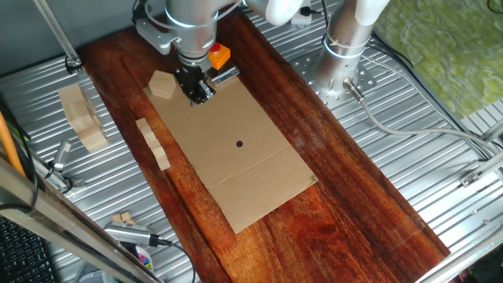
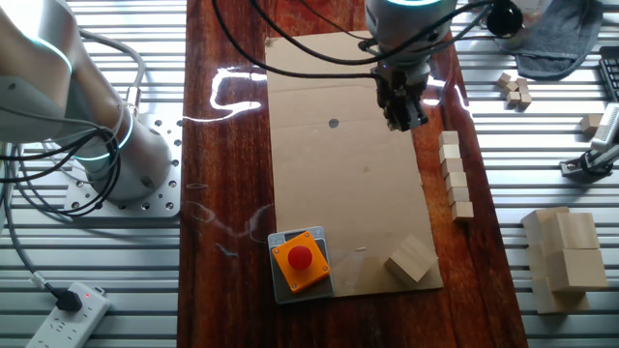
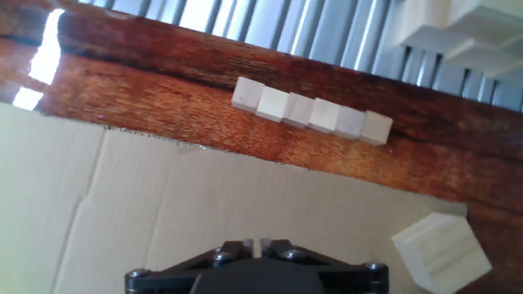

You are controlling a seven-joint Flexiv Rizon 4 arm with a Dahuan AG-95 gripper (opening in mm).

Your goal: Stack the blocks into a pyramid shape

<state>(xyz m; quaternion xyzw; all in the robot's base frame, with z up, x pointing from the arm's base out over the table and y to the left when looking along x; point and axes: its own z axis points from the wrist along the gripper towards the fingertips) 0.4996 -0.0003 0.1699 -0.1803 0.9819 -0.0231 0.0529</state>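
Several small pale wooden blocks point(image 1: 153, 144) lie in a touching row on the dark wooden board, just off the edge of the cardboard sheet point(image 1: 244, 169). The row also shows in the other fixed view point(image 2: 455, 179) and in the hand view point(image 3: 310, 112). My gripper point(image 1: 198, 93) hangs over the cardboard, apart from the row, and is also seen in the other fixed view point(image 2: 404, 118). In the hand view point(image 3: 257, 242) its jaws stand almost together with nothing between them.
A larger faceted wood chunk point(image 1: 163, 84) sits on the cardboard's corner near the gripper. Big wooden slab pieces point(image 1: 81, 116) lie on the metal table beside the board. An orange box with a red button point(image 2: 300, 259) stands at the cardboard's end. A few loose small blocks point(image 2: 515, 89) lie on the metal.
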